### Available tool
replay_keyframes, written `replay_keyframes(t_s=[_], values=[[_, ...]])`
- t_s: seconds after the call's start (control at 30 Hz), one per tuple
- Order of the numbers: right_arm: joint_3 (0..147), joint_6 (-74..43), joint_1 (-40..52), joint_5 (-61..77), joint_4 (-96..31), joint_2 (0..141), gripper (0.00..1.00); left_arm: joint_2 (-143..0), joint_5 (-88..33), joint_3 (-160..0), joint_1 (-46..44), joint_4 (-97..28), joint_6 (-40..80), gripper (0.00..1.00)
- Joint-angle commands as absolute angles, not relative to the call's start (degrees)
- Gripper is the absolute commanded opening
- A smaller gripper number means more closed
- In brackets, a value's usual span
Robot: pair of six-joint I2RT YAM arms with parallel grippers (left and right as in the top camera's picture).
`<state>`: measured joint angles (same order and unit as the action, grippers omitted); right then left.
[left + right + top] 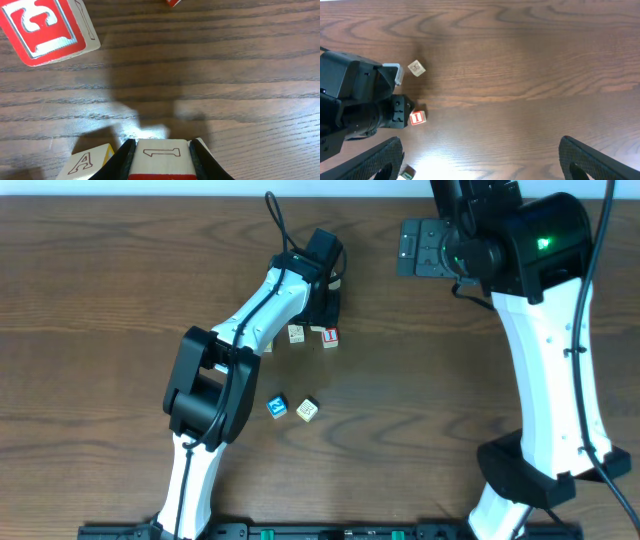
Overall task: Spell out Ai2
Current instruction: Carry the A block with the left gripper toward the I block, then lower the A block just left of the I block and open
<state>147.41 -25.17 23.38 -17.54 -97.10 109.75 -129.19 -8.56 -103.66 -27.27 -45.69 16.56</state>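
Between the fingers of my left gripper sits a small wooden cube, clamped tight. Its cream face shows an outlined stroke like an I or a 1, with a red band along the near edge. Overhead, a red-bordered cube with a red I lies right at this gripper's tip. I judge them different cubes, though I cannot be sure. Just beside one finger of the gripper rests a cream wooden cube with an outlined A. Well apart from the gripper, toward the robot's base, a blue cube sits next to a yellowish cube; its mark is too small to read. My right gripper, far from the left one, gapes fully and holds nothing. I judge the I is being set beside the A. Next I need to square it against the A cube, let go, then fetch the blue one.
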Motion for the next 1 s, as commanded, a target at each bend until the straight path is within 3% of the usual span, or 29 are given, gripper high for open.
replay_keyframes(t_s=[0.0,0.17,0.97], values=[[147.15,-24.56,23.27,-17.74,-97.30,109.03,0.99,-129.03,-7.53,-102.50,-27.00,-45.80,17.23,0.06],[145.93,-24.56,23.27,-17.72,-97.30,109.03,0.99,-126.98,-11.44,-102.54,-25.96,-44.77,17.37,0.06],[143.09,-25.21,23.33,-17.74,-97.08,108.97,0.99,-125.99,-7.07,-100.79,-25.23,-46.17,17.43,0.06]])
